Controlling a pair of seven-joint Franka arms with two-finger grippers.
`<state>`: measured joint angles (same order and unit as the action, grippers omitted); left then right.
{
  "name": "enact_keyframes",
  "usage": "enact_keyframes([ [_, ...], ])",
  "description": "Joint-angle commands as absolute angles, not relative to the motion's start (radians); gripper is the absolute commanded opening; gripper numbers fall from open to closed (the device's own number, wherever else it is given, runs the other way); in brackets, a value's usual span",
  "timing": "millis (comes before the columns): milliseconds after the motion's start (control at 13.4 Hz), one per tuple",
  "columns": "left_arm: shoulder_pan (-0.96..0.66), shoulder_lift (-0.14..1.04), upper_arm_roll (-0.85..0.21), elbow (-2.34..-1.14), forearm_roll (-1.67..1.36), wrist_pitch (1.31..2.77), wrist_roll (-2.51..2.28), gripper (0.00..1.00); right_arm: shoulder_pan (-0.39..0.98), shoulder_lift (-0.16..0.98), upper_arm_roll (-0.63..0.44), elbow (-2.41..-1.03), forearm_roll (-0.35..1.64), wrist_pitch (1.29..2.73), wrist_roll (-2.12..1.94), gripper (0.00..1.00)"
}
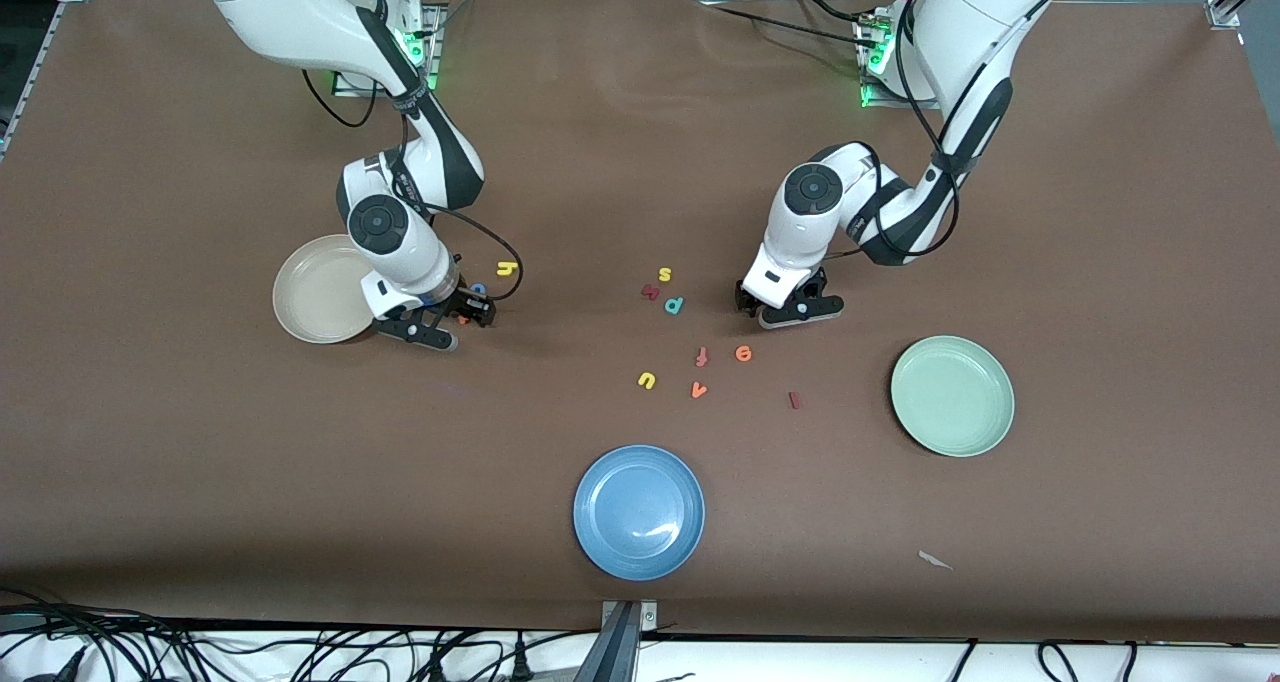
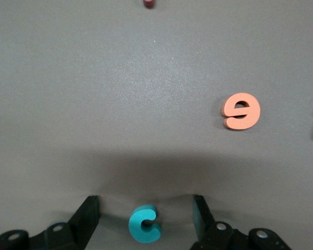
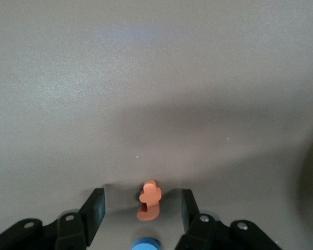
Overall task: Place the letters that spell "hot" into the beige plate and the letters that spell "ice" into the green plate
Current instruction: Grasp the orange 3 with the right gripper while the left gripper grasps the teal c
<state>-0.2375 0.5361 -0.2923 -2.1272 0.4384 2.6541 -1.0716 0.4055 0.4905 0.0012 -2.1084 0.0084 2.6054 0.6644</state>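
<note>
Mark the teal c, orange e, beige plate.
Teal foam letter c [image 2: 144, 224], left wrist view, curved body.
Orange foam letter e [image 2: 242, 111], left wrist view, outer ring.
Round beige plate [image 1: 300, 307], front view, bare floor.

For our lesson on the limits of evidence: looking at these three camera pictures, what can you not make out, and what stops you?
- Front view: the teal c is hidden under the left tool.
- Front view: the orange t is nearly covered by the right tool.
- Right wrist view: the blue o is cut off by the picture's edge.
- Left wrist view: the dark red i is cut off by the edge.
</note>
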Motion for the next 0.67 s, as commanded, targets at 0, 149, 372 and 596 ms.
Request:
enact_keyframes([
  [0, -0.238, 0.552, -0.296, -2.115, 0.472, 2.643, -1.088, 0.67, 0.410, 0.495, 0.002, -2.108, 0.009, 2.620, 0.663, 0.57],
  [149, -0.226, 0.552, -0.316, -2.118, 0.471, 2.642, -1.085, 0.63, 0.411, 0.495, 0.002, -2.109, 0.009, 2.619, 0.661, 0.43],
  [372, -0.222, 0.552, -0.318, -2.120, 0.469, 2.626, -1.063, 0.57, 0.411, 0.494, 0.002, -2.112, 0.008, 2.619, 0.661, 0.34],
  [596, -0.222, 0.552, -0.321, -2.121, 0.468, 2.616, -1.058, 0.55, 0.411, 0.494, 0.002, -2.114, 0.008, 2.619, 0.661, 0.33],
])
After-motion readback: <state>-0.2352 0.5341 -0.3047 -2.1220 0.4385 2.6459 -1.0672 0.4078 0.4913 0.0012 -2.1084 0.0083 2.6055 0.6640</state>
